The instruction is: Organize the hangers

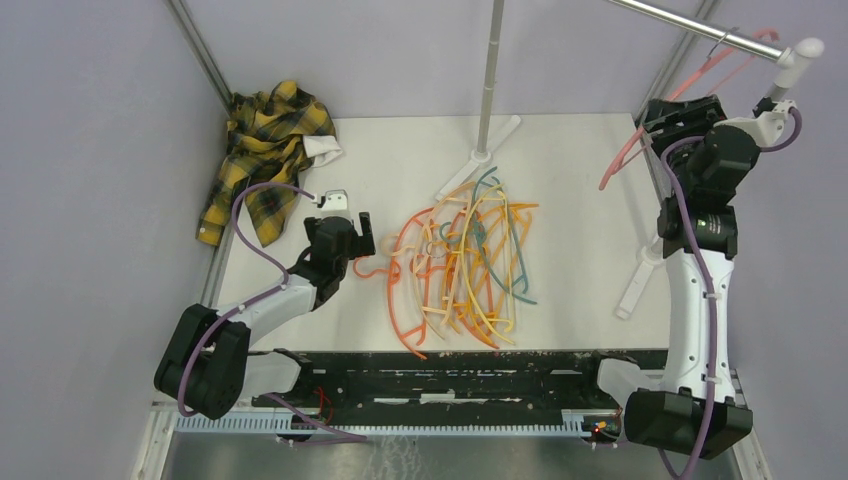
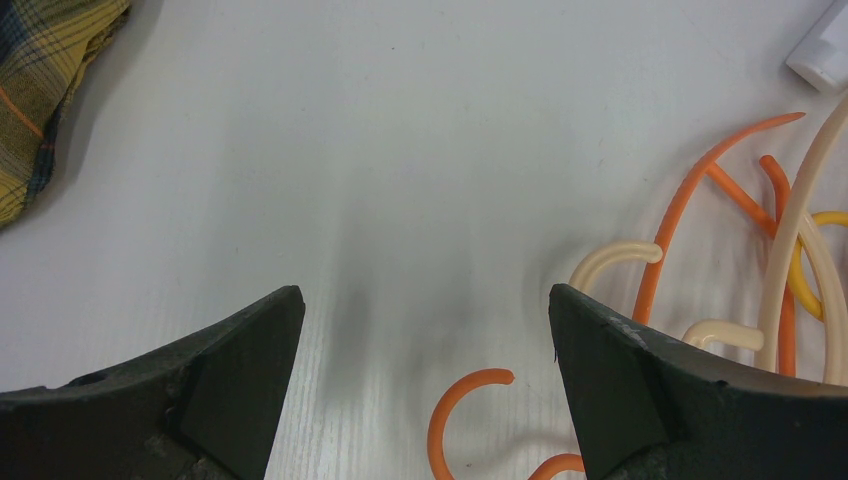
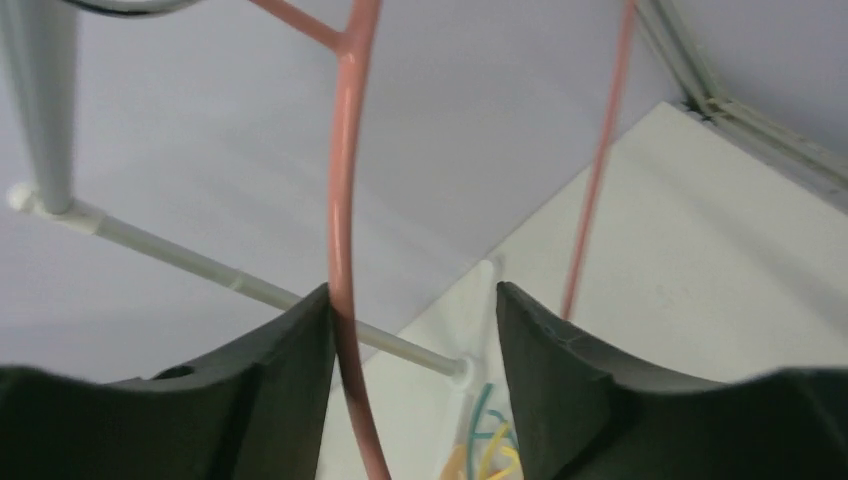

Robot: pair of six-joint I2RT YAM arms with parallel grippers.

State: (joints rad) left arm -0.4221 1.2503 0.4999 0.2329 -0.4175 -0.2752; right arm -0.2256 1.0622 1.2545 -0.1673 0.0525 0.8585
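A tangled pile of hangers [image 1: 460, 262] in orange, peach, yellow and teal lies mid-table. My left gripper [image 1: 345, 230] hovers low at the pile's left edge, open and empty. In the left wrist view [image 2: 425, 300] an orange hook [image 2: 450, 400] lies on the table between its fingers, and a peach hook [image 2: 610, 255] lies beside the right finger. A pink hanger [image 1: 640, 140] hangs from the silver rail [image 1: 690, 25] at the back right. My right gripper [image 1: 680, 115] is raised beside it and open [image 3: 413, 295]. The pink hanger's bar [image 3: 342, 200] runs against the inner face of its left finger.
A yellow-black plaid shirt [image 1: 262, 150] lies bunched at the back left corner and shows in the left wrist view [image 2: 40, 90]. An upright rack pole [image 1: 490, 70] with a white foot stands behind the pile. Another white foot [image 1: 635, 285] lies at the right. Grey walls enclose the table.
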